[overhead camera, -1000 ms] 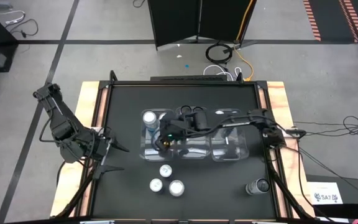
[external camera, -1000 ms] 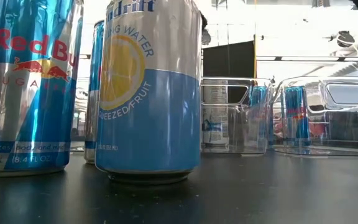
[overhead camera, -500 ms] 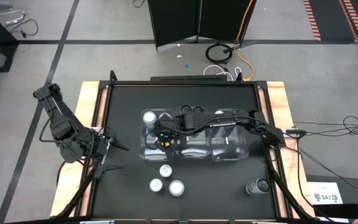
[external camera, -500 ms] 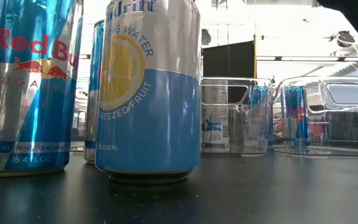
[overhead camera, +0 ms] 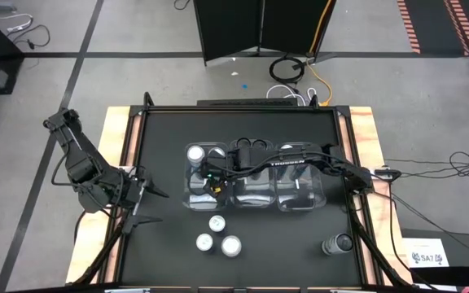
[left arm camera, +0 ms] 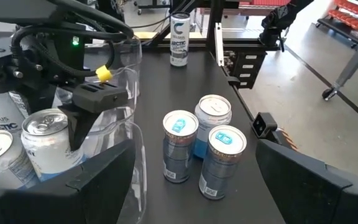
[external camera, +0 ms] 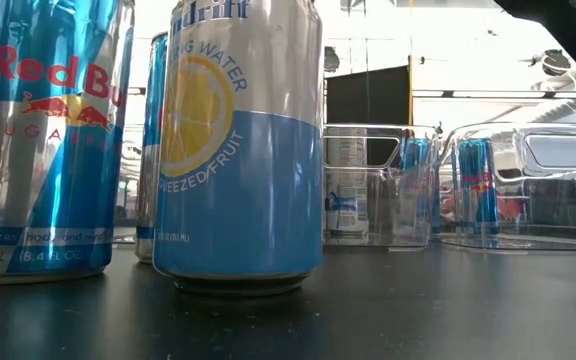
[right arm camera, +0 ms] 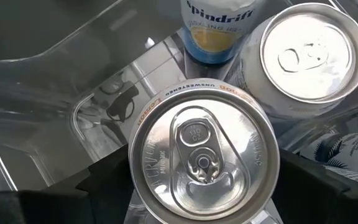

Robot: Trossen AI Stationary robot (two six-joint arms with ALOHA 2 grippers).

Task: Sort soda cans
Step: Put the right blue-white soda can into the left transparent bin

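Our right arm has come down over the clear bins (overhead camera: pixel 300 195).
We see the right pincer (overhead camera: pixel 211 181) spread around a silver-topped can (right arm camera: pixel 202 158); the left pincer (overhead camera: pixel 149 195) waits open at the worktop's (overhead camera: pixel 169 130) left edge.

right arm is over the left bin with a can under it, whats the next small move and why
Probably lift the right end effector straight up out of the clear bin. Its fingers flank the silver-topped can, which stands upright in the bin beside another can, so the placing looks done. Four cans still wait on the table in front. The left end effector waits at the table's left edge.
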